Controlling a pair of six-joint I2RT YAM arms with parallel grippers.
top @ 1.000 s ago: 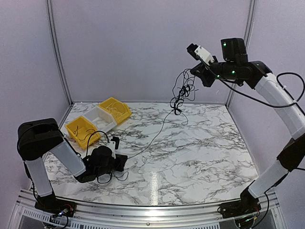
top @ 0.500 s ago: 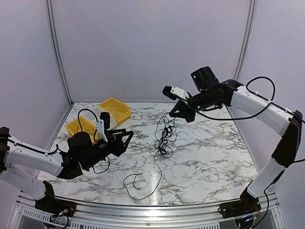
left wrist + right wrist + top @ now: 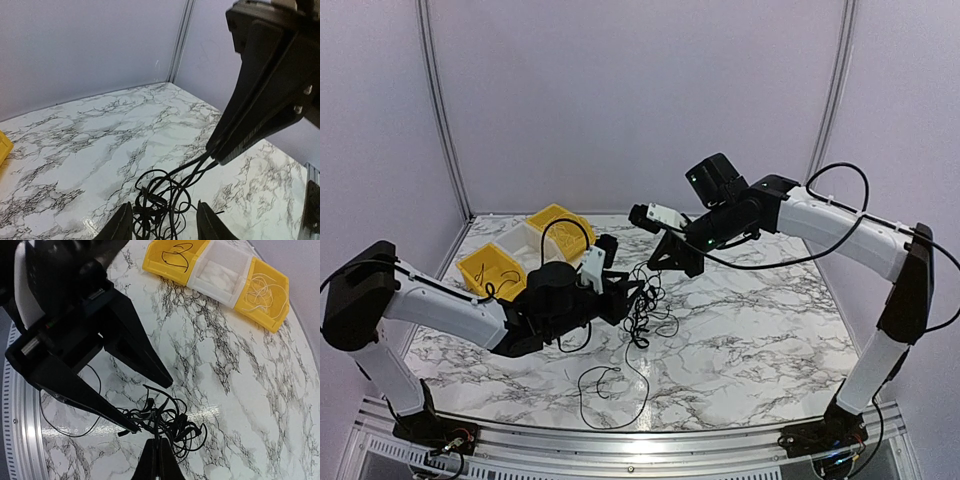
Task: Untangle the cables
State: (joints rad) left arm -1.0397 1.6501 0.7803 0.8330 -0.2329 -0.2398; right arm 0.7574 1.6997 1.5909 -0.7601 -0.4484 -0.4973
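Marbled table (image 3: 770,330) filled the top view, where the right end effector (image 3: 667,263) was clamped on the cables (image 3: 642,308). The clump hung down to the table near its middle, and one strand trailed toward the near edge. From the left wrist, the left end effector (image 3: 162,225) stood apart, fingers either side of the clump. From the right wrist, closed fingertips pinched strands above the tangle, with three bins (image 3: 162,269) beyond.
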